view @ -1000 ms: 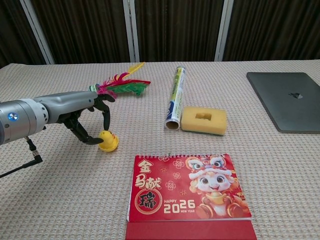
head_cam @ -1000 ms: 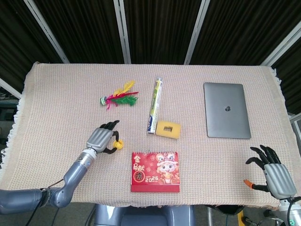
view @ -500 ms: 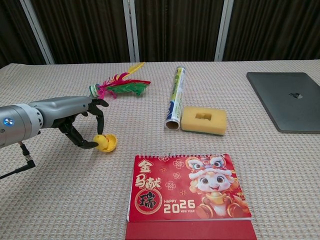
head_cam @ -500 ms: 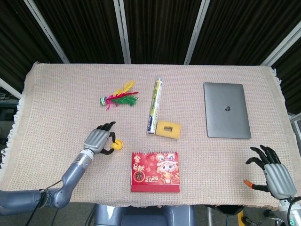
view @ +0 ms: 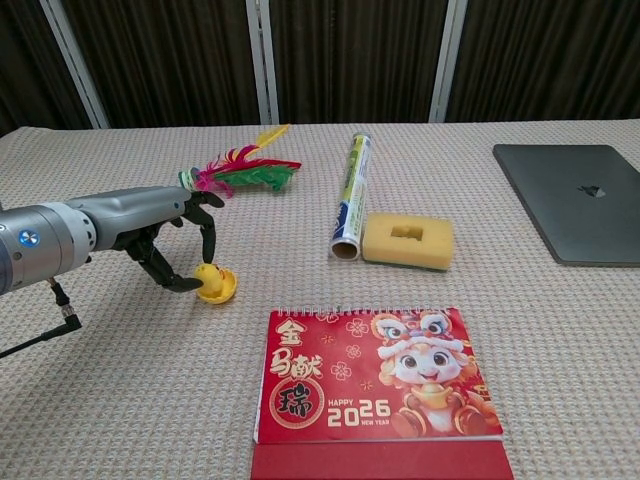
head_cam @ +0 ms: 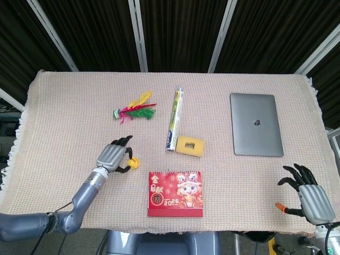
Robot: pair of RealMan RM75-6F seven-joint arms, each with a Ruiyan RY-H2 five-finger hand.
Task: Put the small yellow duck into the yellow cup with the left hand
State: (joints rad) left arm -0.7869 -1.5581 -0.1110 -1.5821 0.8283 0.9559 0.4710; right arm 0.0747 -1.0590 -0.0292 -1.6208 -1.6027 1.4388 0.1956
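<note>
On the woven cloth of the table, the grey metal left hand curls dark fingers around the small glossy duck, pinching it near the front-left edge. A yellow cup shows under the duck. The right hand hovers spread and empty at the front-right corner.

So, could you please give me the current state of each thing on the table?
Duck: sitting in the yellow cup.
Left hand: fingers curled around the cup.
Right hand: holding nothing, fingers spread.
Laptop: closed.
Calendar: lying flat.
</note>
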